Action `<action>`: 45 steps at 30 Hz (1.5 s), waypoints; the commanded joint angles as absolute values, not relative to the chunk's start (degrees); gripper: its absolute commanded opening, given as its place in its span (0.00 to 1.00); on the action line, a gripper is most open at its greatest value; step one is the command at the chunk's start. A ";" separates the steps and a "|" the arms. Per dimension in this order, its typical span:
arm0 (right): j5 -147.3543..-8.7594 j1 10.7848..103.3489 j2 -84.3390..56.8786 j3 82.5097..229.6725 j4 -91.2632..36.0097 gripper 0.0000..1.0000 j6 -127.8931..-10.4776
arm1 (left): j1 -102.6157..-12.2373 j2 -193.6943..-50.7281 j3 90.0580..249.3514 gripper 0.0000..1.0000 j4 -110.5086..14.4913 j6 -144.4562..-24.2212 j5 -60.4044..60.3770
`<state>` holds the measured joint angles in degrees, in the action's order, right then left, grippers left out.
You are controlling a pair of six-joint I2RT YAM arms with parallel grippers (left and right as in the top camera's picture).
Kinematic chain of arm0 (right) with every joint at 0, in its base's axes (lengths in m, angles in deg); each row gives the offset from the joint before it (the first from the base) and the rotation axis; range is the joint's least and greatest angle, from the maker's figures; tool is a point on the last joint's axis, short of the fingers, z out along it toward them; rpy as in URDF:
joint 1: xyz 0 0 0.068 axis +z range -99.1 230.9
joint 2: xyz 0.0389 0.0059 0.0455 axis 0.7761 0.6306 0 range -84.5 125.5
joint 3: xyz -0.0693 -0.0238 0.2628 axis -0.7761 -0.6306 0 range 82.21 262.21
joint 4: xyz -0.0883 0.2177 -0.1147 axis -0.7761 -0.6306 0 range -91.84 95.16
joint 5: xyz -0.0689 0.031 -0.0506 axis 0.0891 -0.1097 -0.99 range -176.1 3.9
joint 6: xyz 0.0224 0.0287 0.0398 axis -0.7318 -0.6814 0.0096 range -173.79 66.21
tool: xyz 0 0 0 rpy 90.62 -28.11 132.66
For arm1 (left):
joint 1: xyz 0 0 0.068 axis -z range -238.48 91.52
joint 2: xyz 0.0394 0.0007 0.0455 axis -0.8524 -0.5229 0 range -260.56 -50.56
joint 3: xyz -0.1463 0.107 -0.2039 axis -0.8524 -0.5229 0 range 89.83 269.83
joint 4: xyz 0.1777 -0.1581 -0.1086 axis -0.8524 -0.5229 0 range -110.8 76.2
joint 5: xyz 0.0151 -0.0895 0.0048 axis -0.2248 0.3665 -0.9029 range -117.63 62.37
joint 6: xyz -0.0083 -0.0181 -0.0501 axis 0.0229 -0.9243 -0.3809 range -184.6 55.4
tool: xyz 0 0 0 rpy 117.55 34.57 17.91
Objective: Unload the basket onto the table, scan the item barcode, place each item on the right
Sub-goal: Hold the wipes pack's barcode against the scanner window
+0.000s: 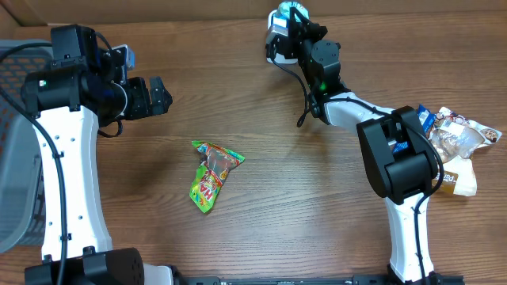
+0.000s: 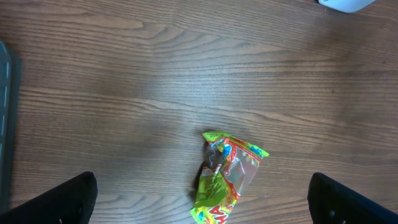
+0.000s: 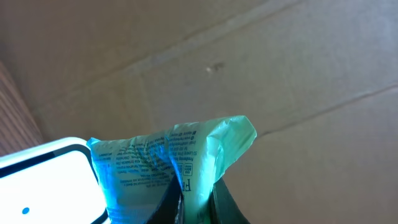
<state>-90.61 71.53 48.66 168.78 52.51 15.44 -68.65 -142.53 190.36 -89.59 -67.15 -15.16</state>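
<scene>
My right gripper (image 3: 198,200) is shut on a pale green packet (image 3: 186,152) with small printed text, pinched by its lower edge. The packet stands beside a white scanner (image 3: 46,180) at the lower left of the right wrist view. I cannot make out a barcode. From overhead, the right gripper (image 1: 295,24) holds the packet (image 1: 290,9) at the table's far edge. A green and red candy packet (image 1: 212,176) lies flat mid-table. My left gripper (image 2: 202,205) hangs open above it (image 2: 227,177), its fingertips (image 2: 65,199) wide apart and touching nothing.
A grey basket (image 1: 16,142) stands at the left edge. Several snack packets (image 1: 455,146) lie in a pile at the right. A cardboard wall (image 3: 280,74) rises behind the scanner. A corner of a white object (image 2: 348,4) shows at the top of the left wrist view.
</scene>
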 commanded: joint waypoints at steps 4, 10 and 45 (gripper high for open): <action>-87.64 70.65 48.29 170.81 49.12 0.04 15.51 | -68.54 -142.31 190.05 1.00 -89.61 -65.86 -14.50; -87.47 70.56 48.29 170.81 49.60 0.04 18.40 | -68.52 -142.31 190.05 1.00 -89.61 -65.86 -14.50; -86.20 68.90 48.70 170.81 54.98 0.04 24.30 | -68.52 -142.31 190.05 1.00 -89.61 -65.86 -14.50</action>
